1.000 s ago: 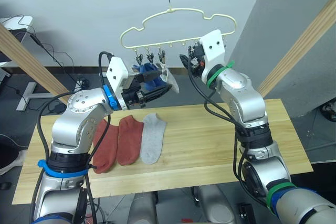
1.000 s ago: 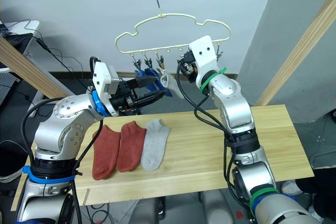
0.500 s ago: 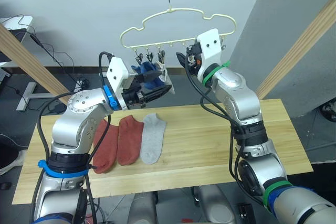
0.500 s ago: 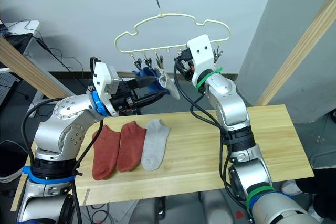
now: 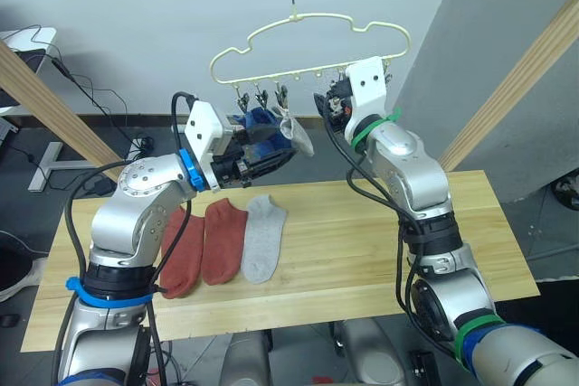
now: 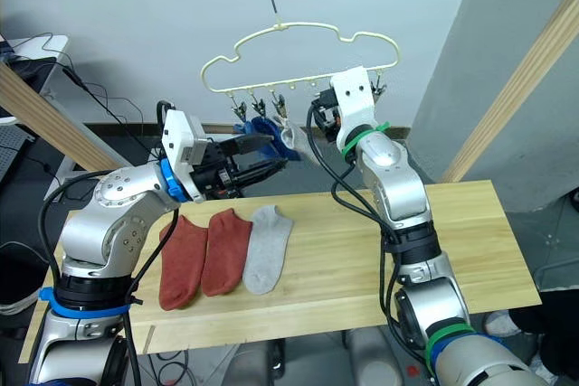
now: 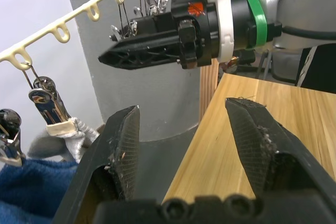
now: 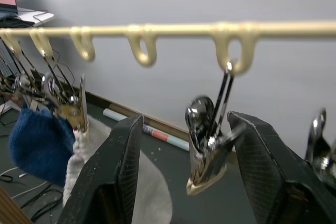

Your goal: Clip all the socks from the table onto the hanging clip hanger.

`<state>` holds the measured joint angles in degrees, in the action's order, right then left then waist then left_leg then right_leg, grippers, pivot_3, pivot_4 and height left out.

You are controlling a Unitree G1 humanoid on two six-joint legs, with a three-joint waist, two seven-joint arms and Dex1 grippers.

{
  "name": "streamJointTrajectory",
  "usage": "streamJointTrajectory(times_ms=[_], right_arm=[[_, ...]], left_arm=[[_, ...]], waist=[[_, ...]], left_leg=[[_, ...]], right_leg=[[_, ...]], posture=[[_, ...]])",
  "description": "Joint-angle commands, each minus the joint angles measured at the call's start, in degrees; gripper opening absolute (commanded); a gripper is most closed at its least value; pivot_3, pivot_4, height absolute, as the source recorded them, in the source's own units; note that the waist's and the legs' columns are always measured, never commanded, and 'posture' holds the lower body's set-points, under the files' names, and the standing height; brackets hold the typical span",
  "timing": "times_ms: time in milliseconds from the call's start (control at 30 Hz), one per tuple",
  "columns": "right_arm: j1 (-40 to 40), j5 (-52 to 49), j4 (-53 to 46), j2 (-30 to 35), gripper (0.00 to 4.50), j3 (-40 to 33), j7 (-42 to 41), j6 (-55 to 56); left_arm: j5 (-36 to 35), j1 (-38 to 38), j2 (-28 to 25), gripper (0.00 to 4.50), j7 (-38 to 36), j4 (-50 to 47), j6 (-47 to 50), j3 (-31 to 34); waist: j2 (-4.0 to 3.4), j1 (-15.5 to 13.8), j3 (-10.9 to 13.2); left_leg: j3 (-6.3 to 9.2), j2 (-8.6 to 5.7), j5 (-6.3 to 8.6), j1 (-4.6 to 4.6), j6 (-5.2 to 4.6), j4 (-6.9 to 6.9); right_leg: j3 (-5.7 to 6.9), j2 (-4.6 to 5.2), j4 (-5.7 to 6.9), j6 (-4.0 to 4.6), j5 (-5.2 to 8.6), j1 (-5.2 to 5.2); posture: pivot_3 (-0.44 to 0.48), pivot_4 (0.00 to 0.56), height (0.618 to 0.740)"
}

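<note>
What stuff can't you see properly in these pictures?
- Blue socks: in the left eye view the left gripper covers part of them, so I cannot tell whether there is one or two.
- Grey sock on the clip hanger: its lower end is cut off by the right wrist view's edge.
- Right gripper: in the left wrist view its fingers overlap, so their gap is hidden.

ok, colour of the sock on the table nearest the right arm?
Light grey sock, clearest in the left eye view.
</note>
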<state>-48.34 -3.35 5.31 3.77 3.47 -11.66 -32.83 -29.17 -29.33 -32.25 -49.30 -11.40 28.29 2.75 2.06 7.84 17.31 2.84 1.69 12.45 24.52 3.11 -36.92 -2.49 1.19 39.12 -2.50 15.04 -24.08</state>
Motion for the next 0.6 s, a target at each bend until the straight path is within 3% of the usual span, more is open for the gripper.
streamJointTrajectory(times_ms=[33, 600], right_arm=[[-0.23, 0.02, -3.38, -0.3, 2.65, -0.3, 0.97, 0.53], [0.16, -1.32, -3.61, -1.0, 2.65, -1.19, 2.16, -0.93]], left_arm=[[-0.7, 0.22, 0.08, 2.86, -0.03, -2.41, -0.3, 0.14], [-0.52, 0.51, 0.39, 2.86, 0.11, -2.36, -0.5, -0.2]], waist=[[0.0, 0.01, 0.0], [0.0, 0.01, 0.0]], left_leg=[[0.0, 0.0, 0.0, 0.0, 0.0, 0.0], [0.0, 0.0, 0.0, 0.0, -0.01, -0.01]], right_leg=[[0.0, 0.0, 0.01, 0.0, 0.0, 0.0], [0.0, 0.0, 0.01, 0.01, 0.0, 0.0]], posture=[[-0.167, 0.238, 0.74], [-0.17, 0.242, 0.74]])
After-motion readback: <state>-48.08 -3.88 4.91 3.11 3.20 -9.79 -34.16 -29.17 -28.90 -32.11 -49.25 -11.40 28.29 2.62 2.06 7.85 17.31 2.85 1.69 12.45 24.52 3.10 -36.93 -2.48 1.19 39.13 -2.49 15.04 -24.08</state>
